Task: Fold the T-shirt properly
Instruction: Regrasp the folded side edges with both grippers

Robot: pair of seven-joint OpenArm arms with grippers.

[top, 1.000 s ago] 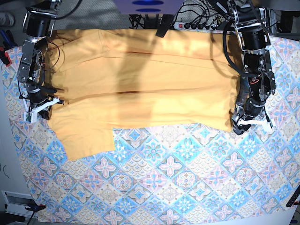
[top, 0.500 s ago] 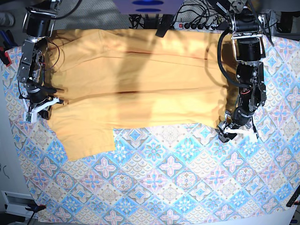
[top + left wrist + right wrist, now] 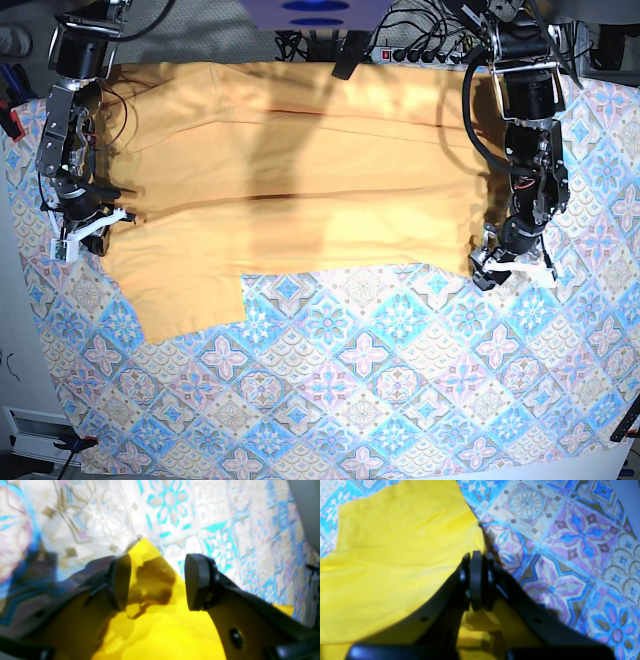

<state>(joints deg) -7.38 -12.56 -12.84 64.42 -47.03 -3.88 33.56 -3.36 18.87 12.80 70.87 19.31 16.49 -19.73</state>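
The yellow-orange T-shirt [image 3: 300,180] lies spread flat across the far half of the table, one sleeve [image 3: 190,295] pointing toward the front. My left gripper [image 3: 512,268] is at the shirt's lower right corner. In the left wrist view it [image 3: 157,580] is open, with the yellow corner [image 3: 150,555] lying between its fingers. My right gripper [image 3: 85,228] is at the shirt's left edge above the sleeve. In the right wrist view it [image 3: 476,580] is shut on the edge of the shirt [image 3: 395,555].
The blue-and-pink tile-patterned cloth [image 3: 380,380] covers the table and shows in both wrist views [image 3: 225,517] [image 3: 570,542]. A power strip and cables [image 3: 420,50] lie behind the shirt at the table's back edge.
My left gripper has moved left, in toward the shirt's lower right corner, and that corner has shifted slightly left. The right arm has not moved.
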